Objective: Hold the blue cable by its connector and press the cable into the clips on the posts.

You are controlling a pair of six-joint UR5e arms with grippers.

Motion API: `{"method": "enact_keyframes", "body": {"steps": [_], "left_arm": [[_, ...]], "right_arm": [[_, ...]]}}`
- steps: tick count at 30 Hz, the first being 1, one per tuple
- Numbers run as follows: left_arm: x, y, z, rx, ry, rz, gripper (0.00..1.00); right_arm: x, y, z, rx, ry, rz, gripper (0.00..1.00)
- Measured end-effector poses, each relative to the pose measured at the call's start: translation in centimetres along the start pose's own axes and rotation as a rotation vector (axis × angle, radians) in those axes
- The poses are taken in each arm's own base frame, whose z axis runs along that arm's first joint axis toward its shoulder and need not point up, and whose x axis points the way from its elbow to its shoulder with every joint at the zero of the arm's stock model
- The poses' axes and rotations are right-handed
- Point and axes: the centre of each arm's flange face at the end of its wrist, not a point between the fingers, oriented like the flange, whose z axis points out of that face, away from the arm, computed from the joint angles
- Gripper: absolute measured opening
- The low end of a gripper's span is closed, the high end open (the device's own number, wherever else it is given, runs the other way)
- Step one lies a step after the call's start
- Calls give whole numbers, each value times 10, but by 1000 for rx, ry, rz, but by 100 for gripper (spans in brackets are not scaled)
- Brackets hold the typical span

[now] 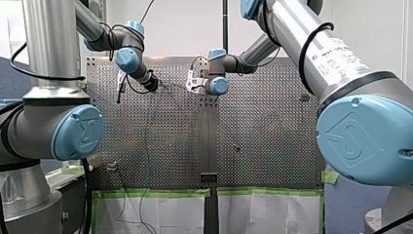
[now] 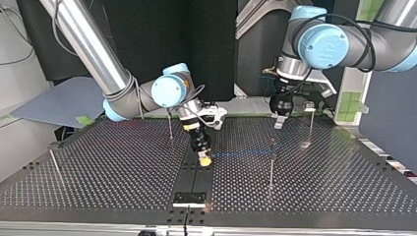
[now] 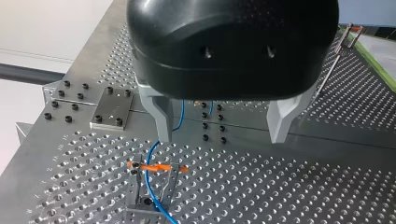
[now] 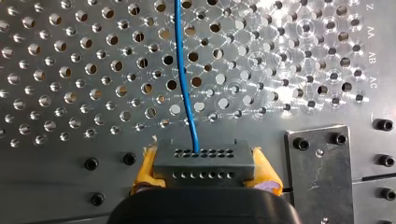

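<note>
— while my right arm's jaws sit low over the middle strip of the tabletop (image 2: 98, 177), what have they got?
— they are closed on the dark connector (image 4: 204, 161). in the right wrist view the yellow pads (image 4: 145, 169) press on its two ends.
— and the blue cable (image 4: 185, 79)?
— it comes out of the connector's face turned away from the jaws and runs ahead of them over the holes. in the top view it is a faint blue line from the connector toward a post (image 2: 272, 160) that stands between the middle strip and a side edge of the tabletop.
— my left arm's jaws?
— spread wide, with nothing between the metal fingers (image 3: 161, 119). they hang above the tabletop.
— anything under them?
— the cable crosses a clip (image 3: 156, 167) with an orange piece, just below one finger. whether it is seated in the clip i cannot tell.
</note>
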Motion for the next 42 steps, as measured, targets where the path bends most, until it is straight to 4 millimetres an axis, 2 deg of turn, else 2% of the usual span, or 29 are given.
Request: {"method": "enact_keyframes", "body": {"steps": [18, 23, 31, 42], "left_arm": [[0, 0, -6, 0, 26, -25, 100], [-7, 0, -7, 1, 19, -33, 100], [-29, -1, -3, 3, -14, -59, 100], [-33, -2, -3, 3, -21, -64, 100]], "right_arm": [[0, 0, 0, 1, -1, -2, 0], [0, -1, 0, 2, 0, -2, 0], [0, -1, 0, 2, -1, -2, 0], [0, -2, 0, 3, -2, -1, 0]]}}
